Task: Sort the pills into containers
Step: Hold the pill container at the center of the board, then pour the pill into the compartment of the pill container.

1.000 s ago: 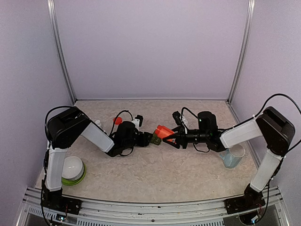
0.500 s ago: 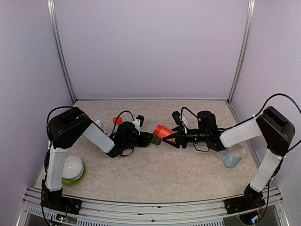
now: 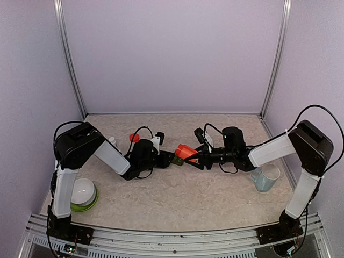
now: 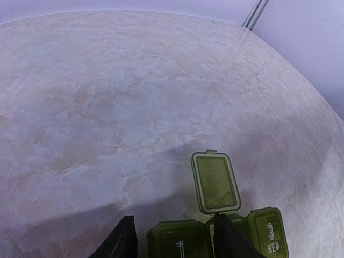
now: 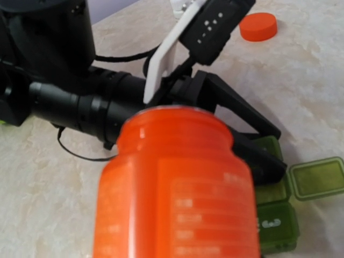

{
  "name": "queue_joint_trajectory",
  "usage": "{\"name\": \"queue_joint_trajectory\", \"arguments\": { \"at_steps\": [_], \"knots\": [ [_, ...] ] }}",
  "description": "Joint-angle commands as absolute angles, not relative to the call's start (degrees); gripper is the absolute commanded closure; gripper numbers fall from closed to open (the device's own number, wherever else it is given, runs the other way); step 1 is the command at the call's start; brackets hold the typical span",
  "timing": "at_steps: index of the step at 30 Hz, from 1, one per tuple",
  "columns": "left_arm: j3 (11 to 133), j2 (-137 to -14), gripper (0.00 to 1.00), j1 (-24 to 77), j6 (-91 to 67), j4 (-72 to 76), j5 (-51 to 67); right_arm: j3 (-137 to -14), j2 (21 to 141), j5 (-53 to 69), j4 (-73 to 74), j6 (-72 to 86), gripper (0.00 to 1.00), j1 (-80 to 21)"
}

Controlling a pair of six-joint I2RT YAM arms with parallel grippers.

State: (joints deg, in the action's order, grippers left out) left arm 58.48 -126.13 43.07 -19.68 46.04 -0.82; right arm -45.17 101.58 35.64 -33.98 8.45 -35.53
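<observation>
Top external: high, behind arm bases (image 3: 63, 228), looks down and forward, far, whole table (image 3: 177, 199) in frame. Left wrist: low, near table, faces forward over containers (image 4: 177, 239). Right wrist: close behind orange bottle (image 5: 177, 183), facing left gripper (image 5: 280, 153). All three share containers, mid-table.

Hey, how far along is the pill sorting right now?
Done: the orange bottle has its cap off, and the green pill box has its middle lid open. In hand: the right gripper holds the bottle tipped toward the box; the left gripper straddles one end compartment. Left: no pills show in the box, so all the sorting.
</observation>
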Motion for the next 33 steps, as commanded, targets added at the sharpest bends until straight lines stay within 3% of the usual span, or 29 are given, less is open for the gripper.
{"name": "queue_joint_trajectory", "arguments": {
  "at_steps": [1, 10, 15, 33],
  "knots": [
    [57.6, -126.6, 0.54, 42.2, -20.6, 47.9, 0.0, -46.7, 102.0, 35.9, -34.6, 8.0, 0.89, -34.9],
    [57.3, -126.4, 0.75, 42.1, -20.8, 48.7, 1.4, -46.6, 102.0, 36.2, -34.6, 8.0, 0.89, -34.9],
    [57.4, -126.5, 0.81, 42.0, -20.8, 48.6, 2.7, -46.7, 102.1, 36.1, -34.4, 8.0, 0.89, -34.9],
    [55.8, -123.8, 0.81, 42.2, -23.3, 44.7, 1.0, -48.0, 104.9, 35.2, -31.3, 8.0, 0.89, -34.9]
  ]
}}
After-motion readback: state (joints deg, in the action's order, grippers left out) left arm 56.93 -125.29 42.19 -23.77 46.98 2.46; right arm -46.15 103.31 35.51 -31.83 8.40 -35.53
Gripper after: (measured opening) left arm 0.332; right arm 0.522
